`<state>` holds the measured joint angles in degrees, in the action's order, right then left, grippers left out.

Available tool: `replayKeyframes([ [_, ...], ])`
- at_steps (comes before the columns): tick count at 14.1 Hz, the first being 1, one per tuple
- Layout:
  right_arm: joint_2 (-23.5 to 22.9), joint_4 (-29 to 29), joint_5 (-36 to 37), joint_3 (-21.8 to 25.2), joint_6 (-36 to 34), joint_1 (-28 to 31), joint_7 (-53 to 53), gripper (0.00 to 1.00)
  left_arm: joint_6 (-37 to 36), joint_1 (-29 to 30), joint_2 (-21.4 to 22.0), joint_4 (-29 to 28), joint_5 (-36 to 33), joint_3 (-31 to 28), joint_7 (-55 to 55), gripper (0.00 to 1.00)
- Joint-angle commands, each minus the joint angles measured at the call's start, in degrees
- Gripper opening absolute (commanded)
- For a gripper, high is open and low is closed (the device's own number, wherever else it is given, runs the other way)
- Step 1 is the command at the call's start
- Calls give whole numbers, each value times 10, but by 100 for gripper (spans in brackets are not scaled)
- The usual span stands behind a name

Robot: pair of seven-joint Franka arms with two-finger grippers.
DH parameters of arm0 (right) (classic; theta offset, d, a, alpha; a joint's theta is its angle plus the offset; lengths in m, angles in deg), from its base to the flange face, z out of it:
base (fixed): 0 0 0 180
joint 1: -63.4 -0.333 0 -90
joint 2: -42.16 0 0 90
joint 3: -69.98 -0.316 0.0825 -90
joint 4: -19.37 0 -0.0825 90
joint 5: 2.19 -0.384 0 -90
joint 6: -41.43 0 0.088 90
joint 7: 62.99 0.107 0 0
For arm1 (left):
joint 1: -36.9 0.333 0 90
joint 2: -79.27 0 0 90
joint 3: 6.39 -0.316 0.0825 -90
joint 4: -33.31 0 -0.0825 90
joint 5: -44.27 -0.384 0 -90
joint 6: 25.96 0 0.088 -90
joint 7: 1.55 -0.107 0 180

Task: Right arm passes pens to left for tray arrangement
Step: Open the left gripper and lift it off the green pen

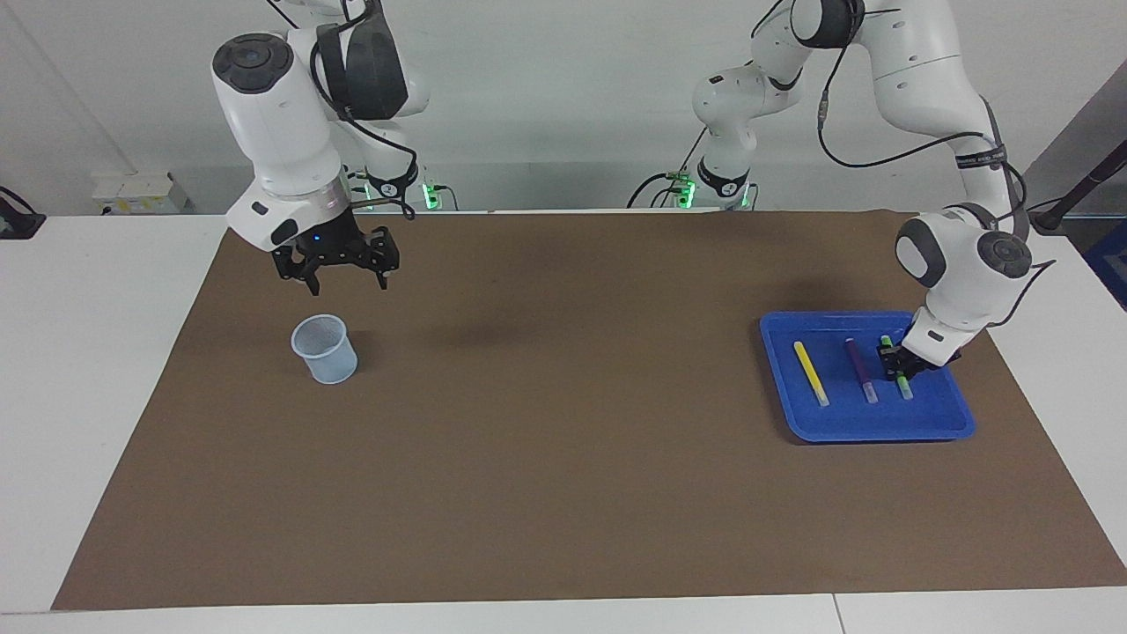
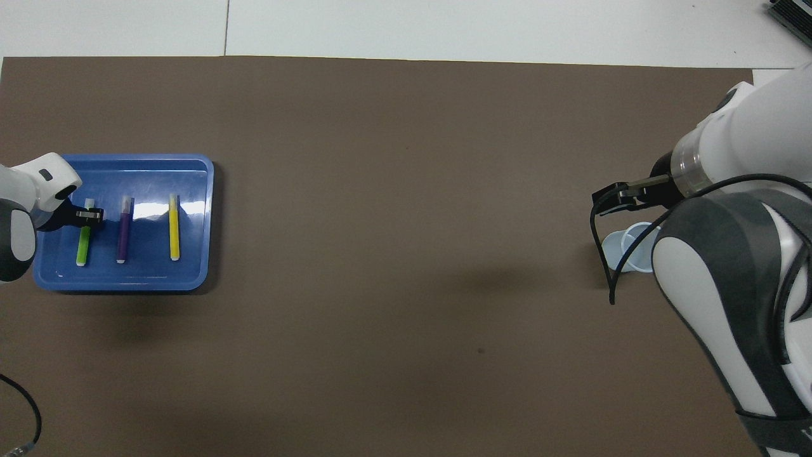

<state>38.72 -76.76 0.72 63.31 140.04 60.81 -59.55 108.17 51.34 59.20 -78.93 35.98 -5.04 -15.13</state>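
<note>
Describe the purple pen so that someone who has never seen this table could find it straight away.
Find the bright blue tray on the brown mat at the left arm's end of the table. Three pens lie in it side by side. The purple pen is the middle one, dark with a pale tip, between the yellow pen and the green pen at the left gripper.

Three pens (image 1: 811, 372), one tray (image 1: 867, 428), one light blue cup (image 1: 324, 349).
</note>
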Motion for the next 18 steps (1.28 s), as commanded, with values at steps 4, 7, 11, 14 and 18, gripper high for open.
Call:
replayKeyframes([
  [4,24,-15,0,12,-3,-9,-13,100,-67,-6,-4,48,18,3,-1,100],
  [7,47,-32,0,13,-32,-9,-11,100,-138,-9,4,95,32,7,4,100],
  [11,49,-42,0,22,-18,-8,-12,100,-221,-19,33,154,39,9,23,100],
  [14,47,-37,0,25,-17,-8,-14,100,-277,-43,49,199,39,9,79,100],
  [18,45,-29,-24,26,-16,-7,-9,100,-341,-75,59,244,45,9,137,100],
])
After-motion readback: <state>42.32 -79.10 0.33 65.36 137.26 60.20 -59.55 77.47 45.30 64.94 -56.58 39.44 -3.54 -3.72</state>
